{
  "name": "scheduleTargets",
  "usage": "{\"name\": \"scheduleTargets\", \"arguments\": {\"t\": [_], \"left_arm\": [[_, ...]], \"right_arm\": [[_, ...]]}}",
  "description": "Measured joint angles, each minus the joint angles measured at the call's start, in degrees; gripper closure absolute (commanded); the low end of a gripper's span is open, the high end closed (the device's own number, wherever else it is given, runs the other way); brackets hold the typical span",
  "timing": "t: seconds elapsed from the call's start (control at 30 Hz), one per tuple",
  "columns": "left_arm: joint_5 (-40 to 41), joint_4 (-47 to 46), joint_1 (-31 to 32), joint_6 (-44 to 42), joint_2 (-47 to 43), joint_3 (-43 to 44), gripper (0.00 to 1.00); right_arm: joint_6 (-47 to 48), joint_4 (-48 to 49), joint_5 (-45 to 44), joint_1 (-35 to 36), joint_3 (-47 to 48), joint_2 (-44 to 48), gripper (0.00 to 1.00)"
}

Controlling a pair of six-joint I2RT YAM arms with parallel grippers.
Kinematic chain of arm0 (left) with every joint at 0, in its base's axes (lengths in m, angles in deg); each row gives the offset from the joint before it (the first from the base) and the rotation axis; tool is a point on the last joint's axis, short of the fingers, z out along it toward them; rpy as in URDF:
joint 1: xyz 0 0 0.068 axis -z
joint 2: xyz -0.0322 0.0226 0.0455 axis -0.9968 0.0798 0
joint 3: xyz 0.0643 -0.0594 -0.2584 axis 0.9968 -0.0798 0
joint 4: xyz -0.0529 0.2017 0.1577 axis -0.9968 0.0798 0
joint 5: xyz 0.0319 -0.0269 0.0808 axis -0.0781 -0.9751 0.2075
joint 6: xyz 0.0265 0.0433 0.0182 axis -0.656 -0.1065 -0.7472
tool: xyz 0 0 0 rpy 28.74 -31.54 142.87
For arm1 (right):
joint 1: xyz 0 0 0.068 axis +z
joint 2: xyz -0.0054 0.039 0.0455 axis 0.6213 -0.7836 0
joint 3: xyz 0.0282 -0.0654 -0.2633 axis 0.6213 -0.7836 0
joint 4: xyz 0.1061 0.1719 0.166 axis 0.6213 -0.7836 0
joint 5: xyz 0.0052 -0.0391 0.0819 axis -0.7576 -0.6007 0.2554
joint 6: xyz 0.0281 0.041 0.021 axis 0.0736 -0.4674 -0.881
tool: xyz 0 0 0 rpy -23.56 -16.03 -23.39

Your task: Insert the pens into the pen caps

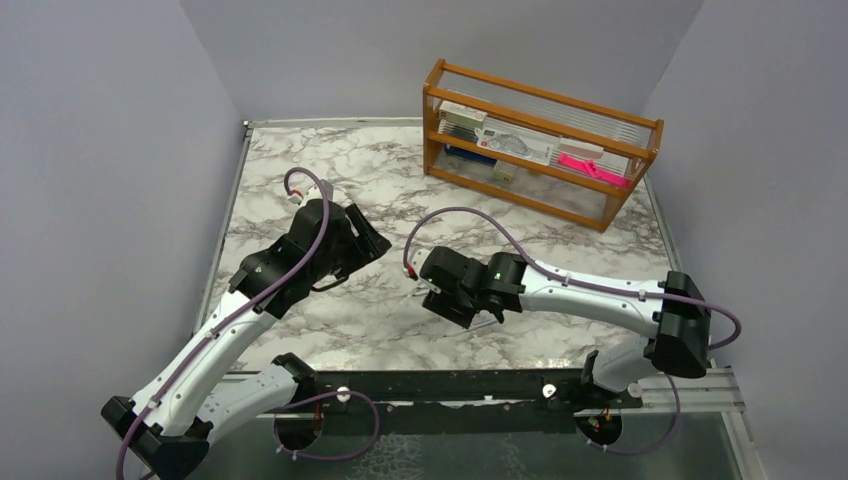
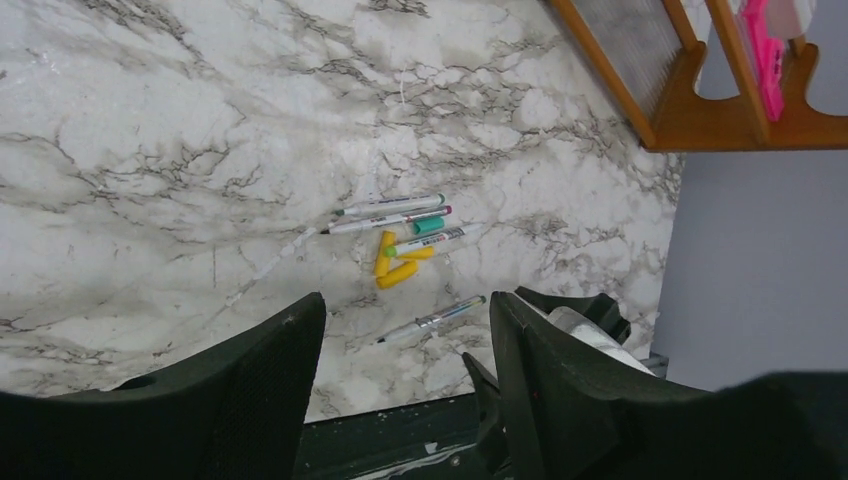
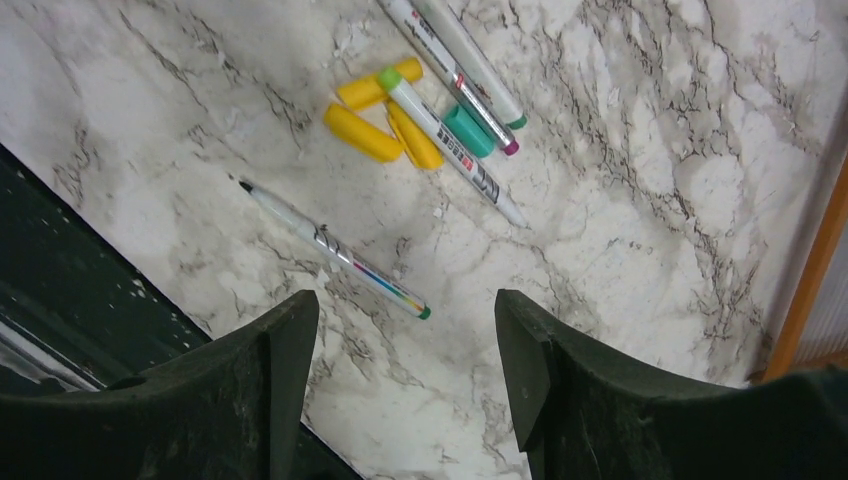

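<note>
Left fingers (image 2: pixel 285 375) and right fingers (image 3: pixel 280 355) gaped empty; I saw thin silvery-white pens (image 3: pixel 480 177) beside short yellow tubular caps (image 3: pixel 362 133).

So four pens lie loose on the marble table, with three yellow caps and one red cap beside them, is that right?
Nearly. The fourth cap is teal, not red; the right wrist view shows it lying among the pens. The rest holds: four pens loose on the marble table, with three yellow caps beside them.
</note>
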Motion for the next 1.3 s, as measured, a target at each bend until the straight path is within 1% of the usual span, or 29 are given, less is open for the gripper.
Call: {"name": "scheduleTargets", "arguments": {"t": [0.17,0.27,0.43,0.8,1.0,1.03,1.1,1.13,1.2,1.3], "left_arm": [[1.6,2.3,0.0,1.4,0.7,0.1,0.37],[2.4,3.0,0.0,1.5,0.7,0.1,0.37],[3.0,3.4,0.0,1.2,1.4,0.1,0.37],[3.4,4.1,0.0,1.1,2.4,-0.3,0.37],[4.7,4.8,0.0,1.2,1.5,-0.6,0.37],[4.9,4.8,0.0,1.2,1.2,-0.6,0.37],[5.2,5.0,0.0,1.2,0.7,-0.6,0.37],[5.4,5.2,0.0,1.3,0.4,-0.6,0.37],[5.7,5.7,0.0,1.3,-0.1,-0.6,0.37],[6.2,6.3,0.0,1.4,-0.8,-0.7,0.37]], "right_arm": [[4.1,-3.0,3.0,-1.2,-1.4,0.9,0.35],[6.1,-3.0,4.1,-1.2,-5.6,2.2,0.38],[8.7,-2.9,5.4,-1.2,-10.9,1.9,0.38],[12.9,1.0,6.4,-2.4,-11.2,-3.7,0.38],[13.4,3.6,6.7,-2.8,-11.2,-7.3,0.45],[13.3,3.8,6.7,-2.8,-11.2,-7.8,0.49],[13.3,4.2,6.7,-2.8,-11.2,-8.7,0.64],[13.0,4.4,6.7,-2.8,-11.1,-9.3,0.7],[12.7,4.7,6.7,-2.8,-11.0,-10.3,0.78],[12.2,4.7,6.7,-2.8,-10.8,-10.7,0.87]]}}
